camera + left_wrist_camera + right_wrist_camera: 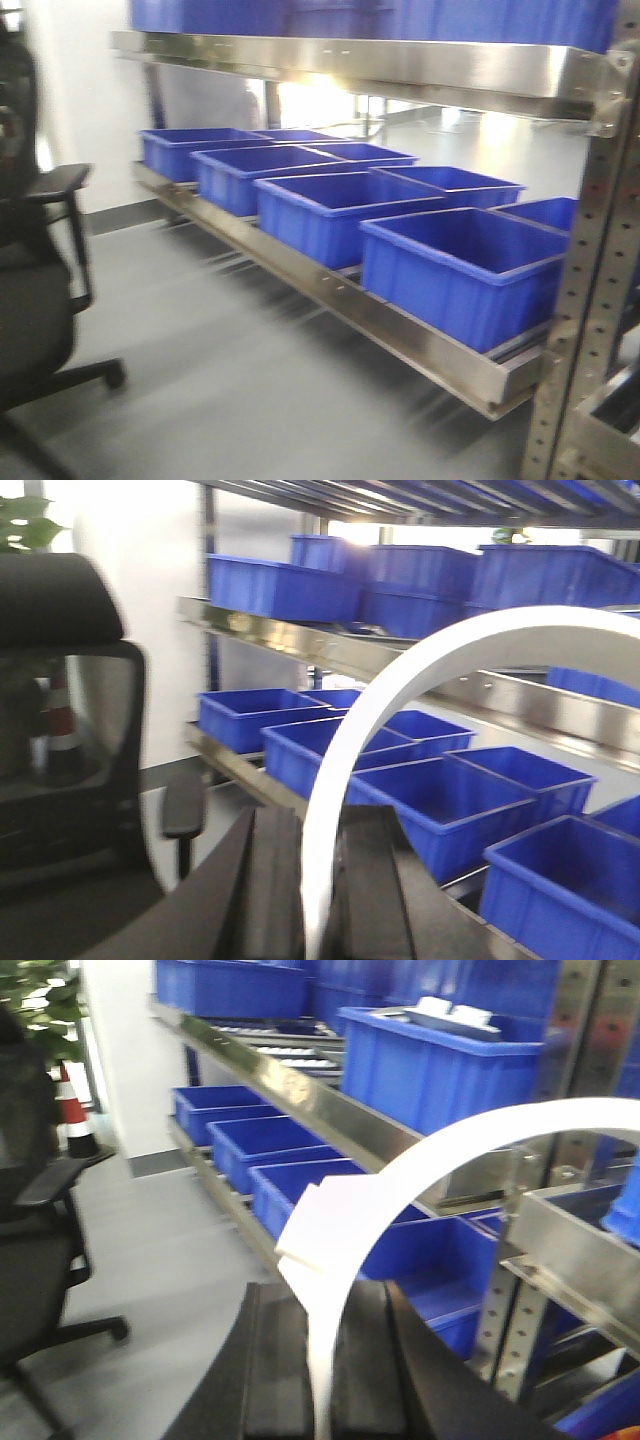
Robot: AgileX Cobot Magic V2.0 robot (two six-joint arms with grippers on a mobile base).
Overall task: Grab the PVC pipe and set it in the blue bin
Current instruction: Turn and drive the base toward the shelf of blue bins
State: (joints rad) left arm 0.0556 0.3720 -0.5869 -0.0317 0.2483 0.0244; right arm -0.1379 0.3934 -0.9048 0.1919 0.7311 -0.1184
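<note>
Showing in the left wrist view: a white curved strip, arching away to the right. Much the same in the right wrist view: white strip by the fingers (280,1380) of the right gripper (322,1290). Cannot tell whether either strip is PVC pipe, nor whether the grippers hold 1 pipe, 2 or none.

Further out, 2 rows of blue bins (440,285) on the lower steel shelf (350,295), the near ones looking empty. On the left, a black office chair (40,300).

Cannot judge whether grab and placing are still to come or done: unclear whether either gripper has a pipe, and white items showing at the top of a bin on the upper shelf.
</note>
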